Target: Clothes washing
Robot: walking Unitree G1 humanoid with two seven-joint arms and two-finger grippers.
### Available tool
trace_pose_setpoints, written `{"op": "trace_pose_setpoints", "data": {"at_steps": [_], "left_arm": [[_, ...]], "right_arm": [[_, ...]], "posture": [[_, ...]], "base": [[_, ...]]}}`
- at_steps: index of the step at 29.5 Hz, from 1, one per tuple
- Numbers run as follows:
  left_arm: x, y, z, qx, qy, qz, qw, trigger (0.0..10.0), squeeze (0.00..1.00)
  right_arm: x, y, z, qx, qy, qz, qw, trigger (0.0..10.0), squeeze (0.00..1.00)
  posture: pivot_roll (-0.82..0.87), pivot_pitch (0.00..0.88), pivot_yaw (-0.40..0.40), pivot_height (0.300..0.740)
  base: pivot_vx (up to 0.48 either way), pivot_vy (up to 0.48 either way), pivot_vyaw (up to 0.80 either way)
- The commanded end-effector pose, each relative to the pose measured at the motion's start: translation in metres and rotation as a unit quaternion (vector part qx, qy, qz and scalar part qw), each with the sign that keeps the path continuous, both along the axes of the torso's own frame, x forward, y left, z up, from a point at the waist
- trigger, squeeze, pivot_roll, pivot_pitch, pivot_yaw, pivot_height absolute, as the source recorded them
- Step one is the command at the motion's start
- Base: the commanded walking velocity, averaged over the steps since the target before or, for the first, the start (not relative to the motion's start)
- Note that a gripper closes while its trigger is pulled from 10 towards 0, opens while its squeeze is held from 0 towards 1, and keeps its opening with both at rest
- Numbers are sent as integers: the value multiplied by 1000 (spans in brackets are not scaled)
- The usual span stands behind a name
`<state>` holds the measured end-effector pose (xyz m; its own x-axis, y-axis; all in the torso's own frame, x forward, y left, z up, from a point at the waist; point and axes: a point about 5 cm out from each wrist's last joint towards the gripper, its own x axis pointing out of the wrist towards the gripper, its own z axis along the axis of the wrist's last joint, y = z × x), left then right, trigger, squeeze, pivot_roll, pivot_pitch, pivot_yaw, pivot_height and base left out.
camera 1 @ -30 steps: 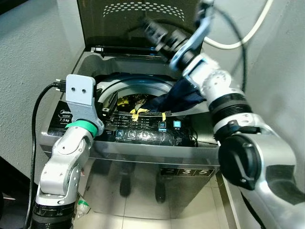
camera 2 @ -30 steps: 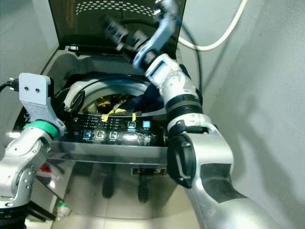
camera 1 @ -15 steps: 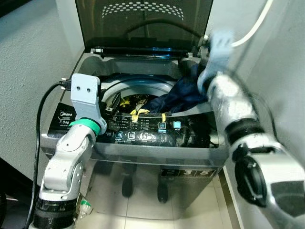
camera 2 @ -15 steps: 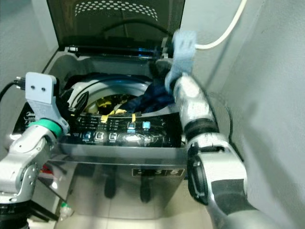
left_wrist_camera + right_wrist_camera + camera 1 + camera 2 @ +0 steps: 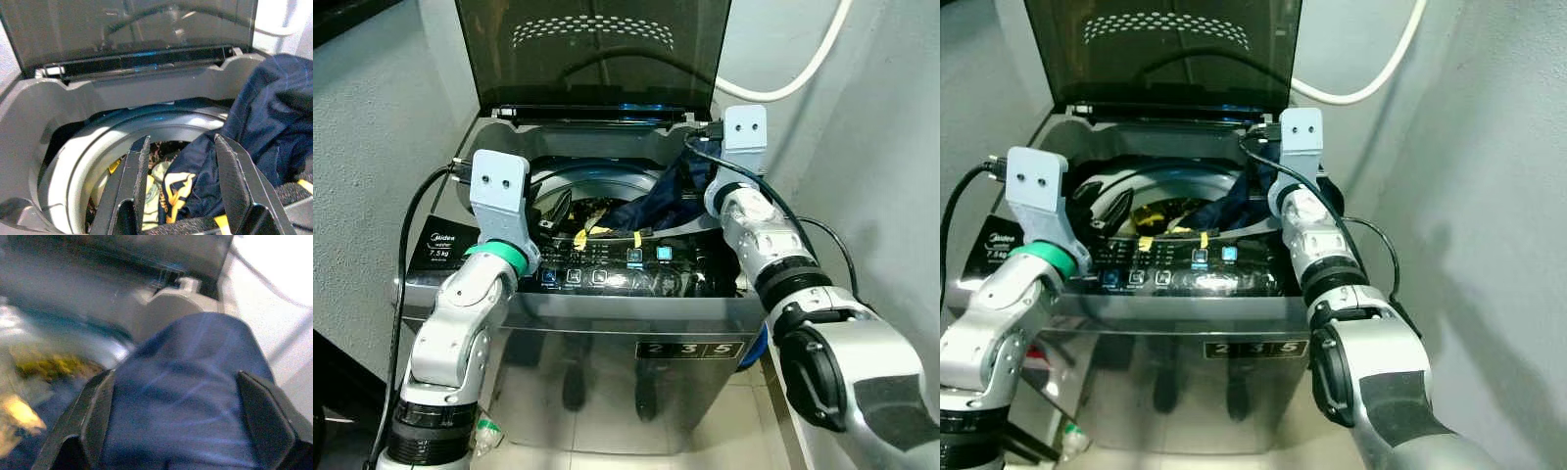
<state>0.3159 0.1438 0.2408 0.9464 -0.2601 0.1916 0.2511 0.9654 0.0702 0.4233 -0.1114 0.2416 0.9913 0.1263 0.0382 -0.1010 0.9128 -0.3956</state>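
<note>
Both hands hang spread-fingered over the grey top-loading washing machine (image 5: 607,323), the right hand (image 5: 190,431) straddling the navy blue garment (image 5: 661,201), the left hand (image 5: 181,181) above the drum.

You see two silver arms with rounded, segmented metal links. Left arm (image 5: 460,323): bright green ring just behind grey wrist block; block face carries two small dark screw holes; black cable plugs into block side, loops back along arm; black ribbed collar at far end of arm. Right arm (image 5: 773,255): matching grey wrist block with two screw holes, black cable at its base, black bands between silver links, large black round joint cover further back. Fingers (image 5: 234,181): long, black, flat, tapering toward tips.
</note>
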Motion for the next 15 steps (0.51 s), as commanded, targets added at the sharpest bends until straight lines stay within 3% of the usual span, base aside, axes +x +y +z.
{"op": "trace_pose_setpoints", "data": {"at_steps": [1, 3, 4, 5, 7, 9, 14, 15], "left_arm": [[-1, 3, -1, 2, -3, 5, 1000, 10000, 0], [-1, 3, -1, 2, -3, 5, 1000, 10000, 0], [0, 2, -1, 3, -4, 5, 1000, 10000, 0], [0, 2, -1, 3, -4, 5, 1000, 10000, 0], [0, 2, 0, 3, -5, 5, 1000, 10000, 0], [0, 2, 1, 3, -6, 5, 1000, 10000, 0], [0, 2, 1, 3, -7, 6, 1000, 10000, 0], [0, 3, 1, 2, -7, 7, 1000, 10000, 0]], "right_arm": [[-2, 11, -4, -94, -19, 16, 995, 10000, 0], [-2, 13, -3, -119, -29, 19, 992, 10000, 0], [-3, 16, 0, -155, -48, 21, 987, 10000, 0], [-3, 16, 0, -155, -48, 21, 987, 10000, 0], [-4, 22, 4, -216, -79, 29, 973, 10000, 0], [-5, 28, 3, -247, -88, 45, 964, 10000, 0], [-5, 30, 0, -237, -74, 55, 967, 10000, 0], [-5, 29, -4, -214, -50, 56, 974, 10000, 0]], "posture": [[165, 50, 60, 740], [165, 50, 60, 740], [161, 50, 60, 740], [161, 50, 60, 740], [161, 52, 59, 740], [163, 52, 55, 740], [165, 53, 52, 740], [165, 53, 52, 740]], "base": [[0, 0, 0], [0, 0, 0], [0, 0, 0], [0, 0, 0], [0, 0, 0], [0, 0, 0], [0, 0, 0], [0, 0, 0]]}}
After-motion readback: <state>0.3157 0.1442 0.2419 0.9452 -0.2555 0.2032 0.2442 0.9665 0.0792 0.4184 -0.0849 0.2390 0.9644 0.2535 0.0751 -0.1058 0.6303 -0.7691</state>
